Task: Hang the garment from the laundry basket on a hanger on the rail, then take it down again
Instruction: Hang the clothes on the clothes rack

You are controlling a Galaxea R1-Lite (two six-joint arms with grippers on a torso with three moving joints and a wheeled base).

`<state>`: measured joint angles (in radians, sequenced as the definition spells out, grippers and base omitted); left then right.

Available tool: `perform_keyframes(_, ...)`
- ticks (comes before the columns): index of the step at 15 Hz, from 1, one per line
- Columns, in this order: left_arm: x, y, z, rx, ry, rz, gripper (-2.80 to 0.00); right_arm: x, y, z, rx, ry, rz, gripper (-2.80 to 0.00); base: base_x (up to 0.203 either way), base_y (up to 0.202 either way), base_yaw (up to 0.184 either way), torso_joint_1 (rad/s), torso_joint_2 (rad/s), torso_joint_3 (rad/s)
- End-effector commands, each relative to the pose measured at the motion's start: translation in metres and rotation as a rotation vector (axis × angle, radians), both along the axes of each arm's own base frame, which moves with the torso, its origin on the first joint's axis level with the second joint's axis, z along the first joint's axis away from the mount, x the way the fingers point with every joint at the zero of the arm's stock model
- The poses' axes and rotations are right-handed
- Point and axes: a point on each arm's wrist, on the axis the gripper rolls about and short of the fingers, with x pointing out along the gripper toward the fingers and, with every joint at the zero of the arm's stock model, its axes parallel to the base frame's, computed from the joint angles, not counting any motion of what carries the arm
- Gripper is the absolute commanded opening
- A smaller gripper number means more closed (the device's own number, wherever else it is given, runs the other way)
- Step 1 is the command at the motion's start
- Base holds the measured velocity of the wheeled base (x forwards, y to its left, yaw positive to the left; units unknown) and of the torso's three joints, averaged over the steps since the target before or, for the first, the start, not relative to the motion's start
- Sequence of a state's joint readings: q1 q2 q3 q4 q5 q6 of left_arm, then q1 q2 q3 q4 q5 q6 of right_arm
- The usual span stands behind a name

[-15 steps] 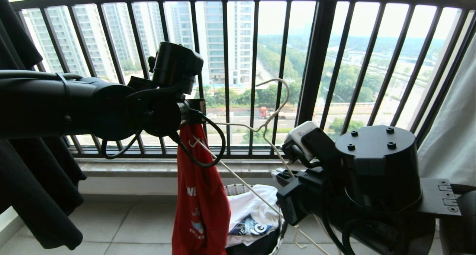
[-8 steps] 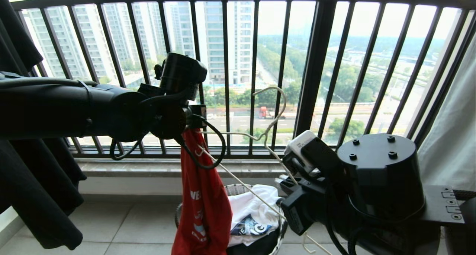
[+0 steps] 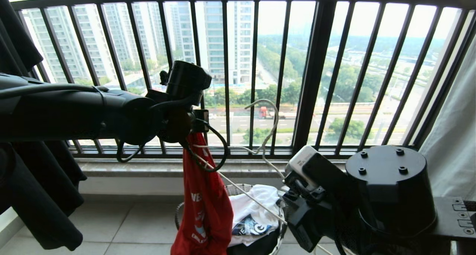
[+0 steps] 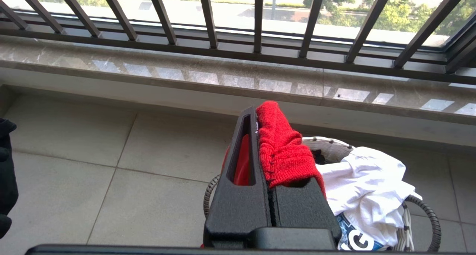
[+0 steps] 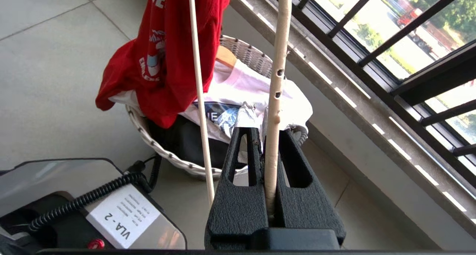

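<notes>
The red garment (image 3: 202, 206) hangs from my left gripper (image 4: 256, 115), which is shut on its ribbed collar (image 4: 280, 150). The garment's hem reaches down to the laundry basket (image 3: 238, 188) on the floor. My right gripper (image 5: 267, 132) is shut on one arm of the cream hanger (image 5: 277, 80), low at the right in the head view. The hanger (image 3: 260, 147) is tilted, its hook (image 3: 266, 102) up before the window bars. Its far end lies against the garment just below the left gripper (image 3: 197, 130). The rail is out of view.
A black barred window railing (image 3: 316, 61) and a stone sill (image 3: 148, 167) run behind. Dark cloth (image 3: 33, 180) hangs at the left, pale cloth (image 3: 453, 136) at the right. A white shirt (image 3: 253, 210) fills the basket. My base (image 5: 93, 206) stands beside it.
Both arms have sunk in the head view. The left gripper moved down and slightly right with the garment. The hanger came down with the right gripper, its hook shifting left.
</notes>
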<state>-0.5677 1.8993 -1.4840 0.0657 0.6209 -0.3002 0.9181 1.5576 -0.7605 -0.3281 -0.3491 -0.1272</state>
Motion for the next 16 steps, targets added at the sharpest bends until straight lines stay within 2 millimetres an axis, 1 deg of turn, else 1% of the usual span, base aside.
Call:
perform_keyframes(1, 0.001, -0.001, -0.002, 0.002, 0.003, 0.004, -2.80, -0.008, -0.008, -0.002, -0.027, -0.008, 0.050, -2.80, 0.000, 0.000, 0.000, 0.000, 0.00, 0.000)
perform_keyframes(4, 0.002, -0.001, -0.003, 0.003, 0.005, 0.004, -2.80, -0.018, -0.016, -0.003, -0.049, -0.012, 0.151, -2.80, 0.000, 0.000, 0.000, 0.000, 0.00, 0.000)
perform_keyframes(7, 0.000, 0.000, 0.000, 0.000, 0.000, 0.002, -2.80, -0.016, -0.014, 0.000, -0.035, -0.020, 0.143, -2.80, 0.000, 0.000, 0.000, 0.000, 0.00, 0.000)
perform_keyframes(8, -0.001, 0.000, 0.001, -0.001, -0.002, 0.002, -2.80, -0.014, -0.015, 0.000, -0.032, -0.025, 0.134, -2.80, 0.000, 0.000, 0.000, 0.000, 0.00, 0.000)
perform_keyframes(12, -0.002, 0.000, 0.002, -0.001, -0.004, 0.000, -2.80, 0.004, -0.030, 0.006, -0.045, -0.059, 0.048, -2.80, 0.000, 0.000, 0.000, 0.000, 0.00, 0.000)
perform_keyframes(16, -0.006, 0.002, 0.007, -0.008, -0.015, -0.001, -2.80, 0.009, -0.033, 0.009, -0.026, -0.080, 0.026, -2.80, 0.000, 0.000, 0.000, 0.000, 0.00, 0.000)
